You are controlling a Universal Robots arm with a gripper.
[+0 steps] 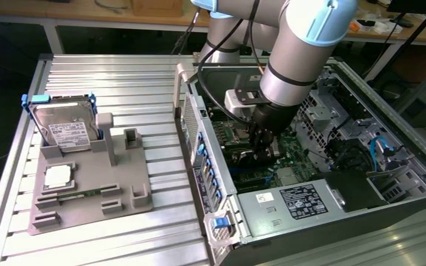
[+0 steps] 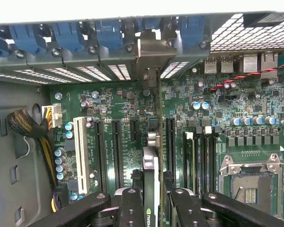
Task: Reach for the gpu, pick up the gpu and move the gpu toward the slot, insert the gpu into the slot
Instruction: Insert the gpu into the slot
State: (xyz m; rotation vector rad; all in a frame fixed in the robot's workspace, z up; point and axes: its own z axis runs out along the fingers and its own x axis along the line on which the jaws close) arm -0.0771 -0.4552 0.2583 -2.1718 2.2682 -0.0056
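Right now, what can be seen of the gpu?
The gpu stands edge-on between the gripper fingers, which are shut on it: a thin dark card with a green logo near the grip. Its silvery end bracket reaches to the case's rear slot openings. It sits upright over the green motherboard, in line with the long black slots.

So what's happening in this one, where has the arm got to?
The robot arm has reached down into the open computer case, and its gripper is shut on the gpu, held edge-on over the green motherboard. In the wrist view the card stands among the long black expansion slots, with its silvery bracket up by the case's rear wall. Whether it is fully seated cannot be told. Outside the case, a grey holder on the table carries a hard drive and a processor chip.
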